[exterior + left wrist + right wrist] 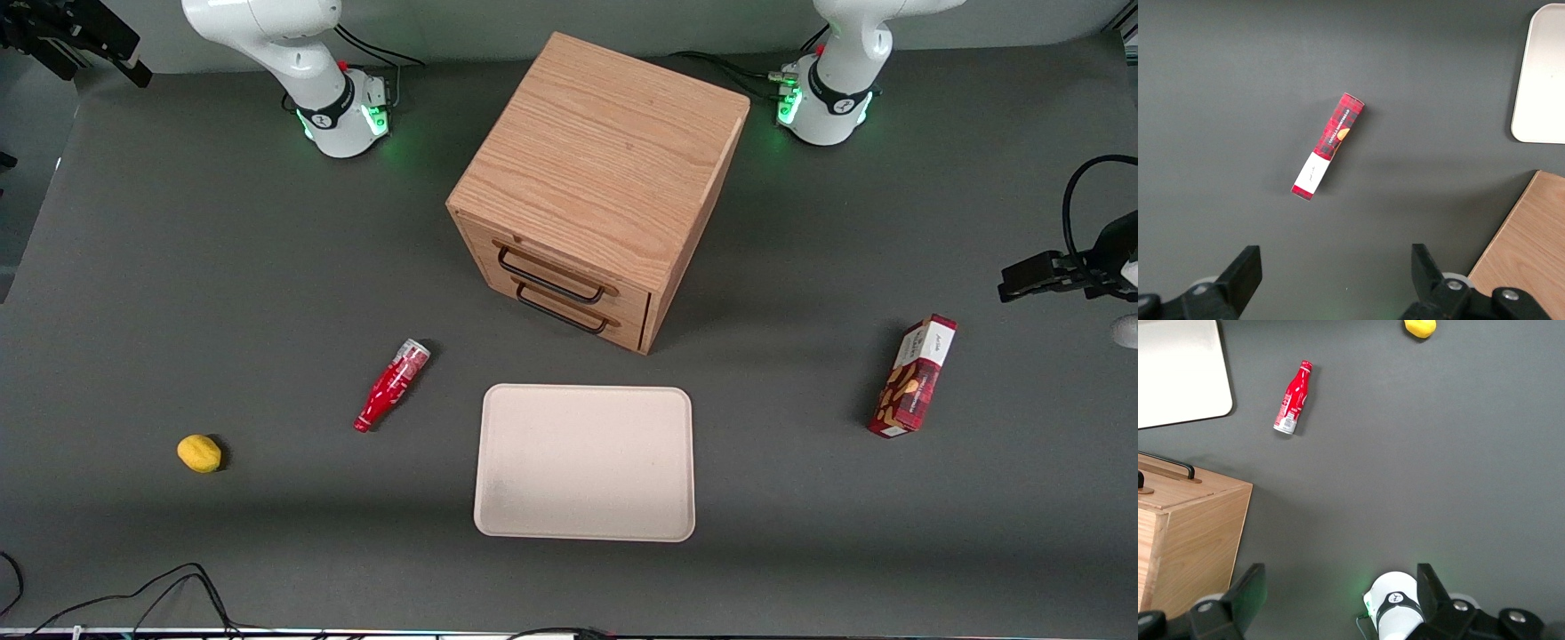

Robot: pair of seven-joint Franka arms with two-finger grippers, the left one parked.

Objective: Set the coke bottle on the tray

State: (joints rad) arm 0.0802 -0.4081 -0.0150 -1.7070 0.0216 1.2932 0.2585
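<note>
The coke bottle is a small red bottle with white lettering. It lies on its side on the grey table, cap toward the front camera, beside the tray toward the working arm's end. The tray is large, beige and bare. In the right wrist view the bottle lies apart from the tray's corner. My right gripper is open and empty, with its fingers wide apart. It is held high above the table near its own arm's base, far from the bottle, and shows at the edge of the front view.
A wooden two-drawer cabinet stands farther from the camera than the tray, drawers shut. A yellow lemon lies toward the working arm's end. A red snack box lies toward the parked arm's end. Cables run along the front edge.
</note>
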